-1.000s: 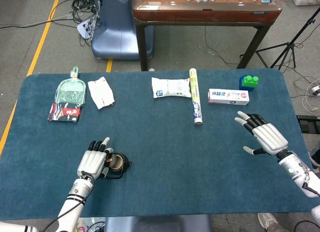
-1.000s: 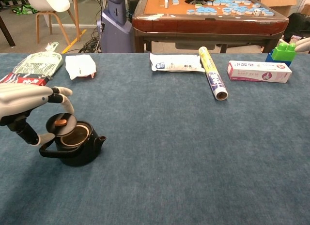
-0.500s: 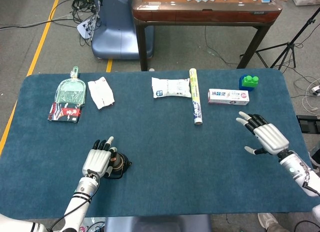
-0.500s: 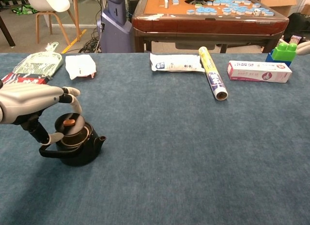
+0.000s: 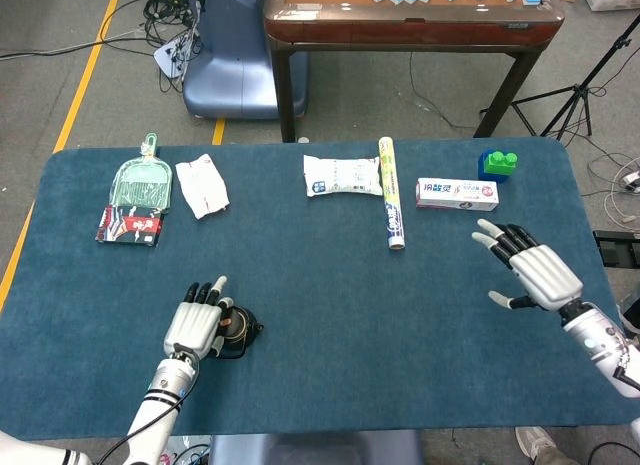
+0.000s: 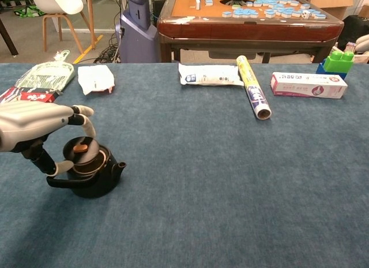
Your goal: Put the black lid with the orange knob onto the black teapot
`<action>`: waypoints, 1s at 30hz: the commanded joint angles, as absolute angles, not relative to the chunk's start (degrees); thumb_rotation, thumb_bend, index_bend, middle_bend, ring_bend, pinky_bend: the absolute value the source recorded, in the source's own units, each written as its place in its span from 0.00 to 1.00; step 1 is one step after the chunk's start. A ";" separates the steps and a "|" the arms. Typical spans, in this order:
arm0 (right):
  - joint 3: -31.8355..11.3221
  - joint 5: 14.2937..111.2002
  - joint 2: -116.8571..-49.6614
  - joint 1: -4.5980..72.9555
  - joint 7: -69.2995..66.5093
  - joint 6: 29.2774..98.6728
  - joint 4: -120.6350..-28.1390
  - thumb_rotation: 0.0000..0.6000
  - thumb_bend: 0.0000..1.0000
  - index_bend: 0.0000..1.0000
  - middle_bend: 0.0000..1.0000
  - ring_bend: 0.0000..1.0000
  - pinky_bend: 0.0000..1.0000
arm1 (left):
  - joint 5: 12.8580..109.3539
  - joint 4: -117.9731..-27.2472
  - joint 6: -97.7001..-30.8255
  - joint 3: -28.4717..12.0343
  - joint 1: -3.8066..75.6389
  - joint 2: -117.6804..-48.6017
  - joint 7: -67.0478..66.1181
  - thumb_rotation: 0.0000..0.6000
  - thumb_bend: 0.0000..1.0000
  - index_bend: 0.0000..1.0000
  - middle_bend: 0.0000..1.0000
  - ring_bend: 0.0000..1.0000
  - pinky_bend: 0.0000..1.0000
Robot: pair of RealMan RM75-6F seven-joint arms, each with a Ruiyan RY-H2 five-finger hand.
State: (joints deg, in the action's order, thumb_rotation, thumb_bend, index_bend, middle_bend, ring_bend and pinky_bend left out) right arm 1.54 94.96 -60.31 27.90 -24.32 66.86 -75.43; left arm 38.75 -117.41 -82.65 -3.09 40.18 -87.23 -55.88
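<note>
From the head view, your left hand [image 5: 194, 326] has slid closer over the black teapot [image 5: 238, 332] at the worktop's [image 5: 330, 285] near left; your right hand [image 5: 535, 273] hangs spread and empty. In the chest view, the lid [image 6: 81, 150], pinched by your left hand [image 6: 31, 129], has moved right, still tilted over the teapot's [image 6: 89, 176] mouth, so seating is not yet done.

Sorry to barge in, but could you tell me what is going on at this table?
The left hand holds the black lid by its edge, tilted over the mouth of the teapot and not yet seated flat. The right hand hovers open over the right side of the table, holding nothing.
</note>
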 commanded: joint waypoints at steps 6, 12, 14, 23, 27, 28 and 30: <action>1.16 93.98 -59.05 27.95 -22.26 66.00 -77.70 1.00 0.25 0.01 0.00 0.00 0.00 | 38.76 -116.44 -81.32 -3.12 40.14 -87.14 -54.93 1.00 0.36 0.37 0.00 0.00 0.00; 1.00 93.82 -59.22 28.10 -21.79 65.67 -77.89 1.00 0.25 0.01 0.00 0.00 0.00 | 39.02 -116.22 -80.79 -3.09 39.88 -86.62 -54.07 1.00 0.36 0.31 0.00 0.00 0.00; 0.94 93.70 -59.21 28.10 -21.69 65.60 -77.89 1.00 0.25 0.01 0.00 0.00 0.00 | 38.96 -116.17 -80.64 -3.12 39.82 -86.49 -53.86 1.00 0.36 0.27 0.00 0.00 0.00; 0.83 93.62 -59.35 28.09 -21.57 65.54 -77.81 1.00 0.25 0.01 0.00 0.00 0.00 | 38.65 -116.51 -80.46 -3.03 39.73 -86.29 -53.84 1.00 0.36 0.23 0.00 0.00 0.00; 0.75 93.62 -59.34 28.07 -21.49 65.66 -77.80 1.00 0.25 0.01 0.00 0.00 0.00 | 38.01 -116.78 -80.66 -2.97 39.70 -86.30 -54.20 1.00 0.36 0.20 0.00 0.00 0.00; 0.73 93.62 -59.33 28.07 -21.49 65.67 -77.82 1.00 0.25 0.01 0.00 0.00 0.00 | 37.93 -116.84 -80.77 -3.02 39.70 -86.34 -54.26 1.00 0.36 0.19 0.00 0.00 0.00; 0.72 93.61 -59.35 28.05 -21.54 65.71 -77.79 1.00 0.25 0.01 0.00 0.00 0.00 | 38.01 -116.87 -80.96 -3.06 39.70 -86.46 -54.30 1.00 0.36 0.17 0.00 0.00 0.00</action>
